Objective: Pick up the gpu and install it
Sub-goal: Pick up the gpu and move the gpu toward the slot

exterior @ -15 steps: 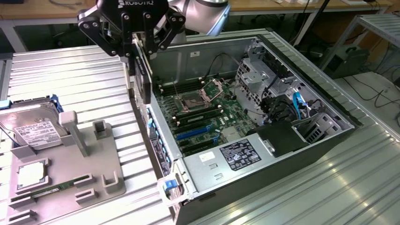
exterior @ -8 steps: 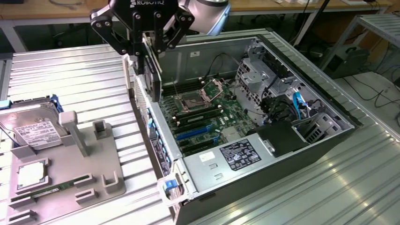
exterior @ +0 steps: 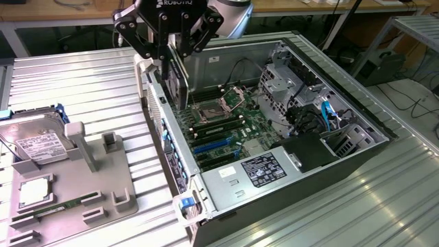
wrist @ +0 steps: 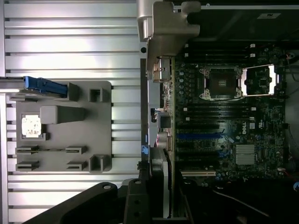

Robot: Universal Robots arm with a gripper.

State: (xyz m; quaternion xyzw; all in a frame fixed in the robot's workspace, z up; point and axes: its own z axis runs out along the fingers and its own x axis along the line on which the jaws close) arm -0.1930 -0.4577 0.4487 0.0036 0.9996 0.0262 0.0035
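Since the card must enter the motherboard (exterior: 233, 131) edge-first, the gripper (exterior: 169, 49) is closed on the gpu (exterior: 177, 82) and holds it upright. In the exterior view it hangs in the upper centre, over the rear edge of the open computer case (exterior: 343, 85).

White "ROBOTIQ" across the black body of the gripper (exterior: 170, 54). "DELL" logo, turned sideways, on the motherboard (wrist: 233, 122) in the wrist view. White label of fine print on the hard drive (exterior: 34, 141), too small to read. Black label (exterior: 264, 170) with white print on the power supply (exterior: 232, 182), likewise unreadable. Small white sticker (wrist: 270, 15) on the case wall, unreadable.
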